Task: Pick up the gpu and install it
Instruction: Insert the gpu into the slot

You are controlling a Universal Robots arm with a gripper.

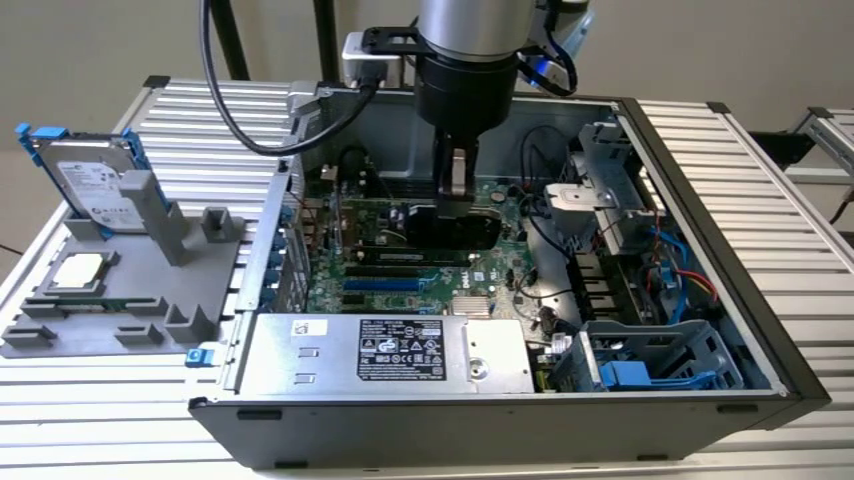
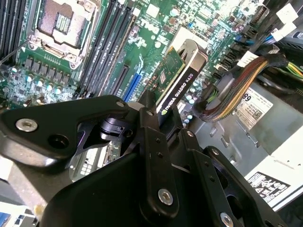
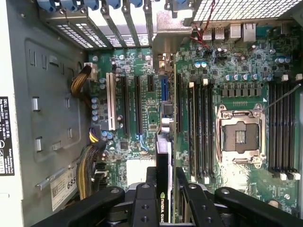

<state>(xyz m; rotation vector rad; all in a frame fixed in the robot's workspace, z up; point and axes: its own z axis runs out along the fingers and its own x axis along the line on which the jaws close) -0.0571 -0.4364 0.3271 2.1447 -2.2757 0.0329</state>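
My gripper (image 1: 457,192) hangs inside the open computer case (image 1: 694,190), shut on the gpu (image 1: 454,228). The card is held on edge, just above the green motherboard (image 1: 387,270). In the second wrist view the gpu (image 2: 179,78) shows its green board on one face and its black shroud on the other, clamped between the black fingers (image 2: 152,124). In the first wrist view the gpu's (image 3: 163,158) thin edge runs in line with the expansion slots (image 3: 137,104), with my gripper (image 3: 164,176) around it. Whether the card touches a slot is hidden.
A silver hard drive with blue rails (image 1: 91,185) and a small square chip (image 1: 80,270) sit on a grey fixture at the exterior view's left. Inside the case are the power supply (image 1: 387,350), cable bundles (image 2: 232,90), a drive cage (image 1: 654,365) and the bare processor socket (image 3: 239,137).
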